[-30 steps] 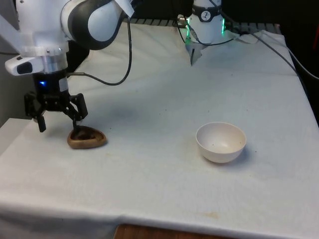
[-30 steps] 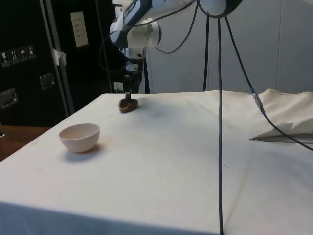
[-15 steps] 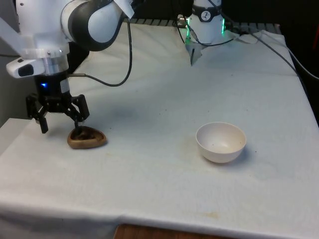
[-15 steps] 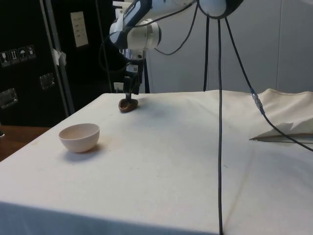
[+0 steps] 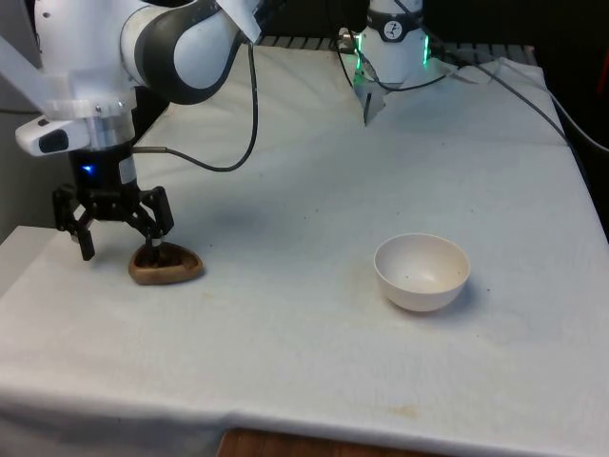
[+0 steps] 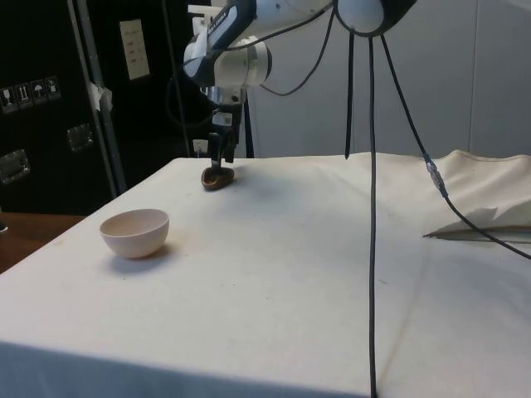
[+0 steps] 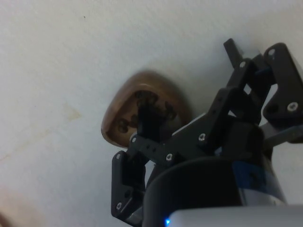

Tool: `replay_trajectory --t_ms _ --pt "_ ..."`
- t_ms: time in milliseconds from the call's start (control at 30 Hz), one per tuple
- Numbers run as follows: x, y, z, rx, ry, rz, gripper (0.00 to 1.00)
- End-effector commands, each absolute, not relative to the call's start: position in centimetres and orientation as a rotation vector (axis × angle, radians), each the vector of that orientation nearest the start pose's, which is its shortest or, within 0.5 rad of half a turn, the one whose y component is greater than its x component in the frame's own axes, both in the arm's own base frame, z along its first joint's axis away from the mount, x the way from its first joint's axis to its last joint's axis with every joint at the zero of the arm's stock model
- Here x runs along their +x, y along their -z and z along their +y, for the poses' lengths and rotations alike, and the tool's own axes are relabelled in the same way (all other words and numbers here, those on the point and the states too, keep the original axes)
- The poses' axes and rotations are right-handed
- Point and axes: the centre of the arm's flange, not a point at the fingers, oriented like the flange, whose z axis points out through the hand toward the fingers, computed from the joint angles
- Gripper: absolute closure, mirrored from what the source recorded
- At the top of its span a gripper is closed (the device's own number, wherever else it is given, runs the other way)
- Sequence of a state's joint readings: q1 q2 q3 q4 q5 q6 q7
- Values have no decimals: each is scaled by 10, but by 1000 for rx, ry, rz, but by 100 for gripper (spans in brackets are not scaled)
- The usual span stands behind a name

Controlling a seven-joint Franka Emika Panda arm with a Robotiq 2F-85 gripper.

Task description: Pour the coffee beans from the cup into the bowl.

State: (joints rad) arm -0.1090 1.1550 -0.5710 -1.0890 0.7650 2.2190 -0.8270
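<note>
My tool [image 5: 117,249] stands spread wide, one finger inside the wooden cup [image 5: 166,266], its rim between both fingers.

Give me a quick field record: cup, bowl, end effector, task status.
cup: small brown wooden cup holding dark coffee beans, upright on the white cloth, at the front view's left
bowl: round white bowl, apart from the cup, at the front view's right
end effector: black two-finger end effector, open, one finger over the cup, the other outside it
task status: nothing poured yet
</note>
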Motion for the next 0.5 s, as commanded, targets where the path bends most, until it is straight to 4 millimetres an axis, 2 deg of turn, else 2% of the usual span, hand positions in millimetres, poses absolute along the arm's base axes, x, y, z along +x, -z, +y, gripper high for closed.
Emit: replay_trajectory --t_ms 0,467 --pt "705 -171 -339 -3122 282 -65 0" --pt "705 -170 -337 -3128 282 -63 0"
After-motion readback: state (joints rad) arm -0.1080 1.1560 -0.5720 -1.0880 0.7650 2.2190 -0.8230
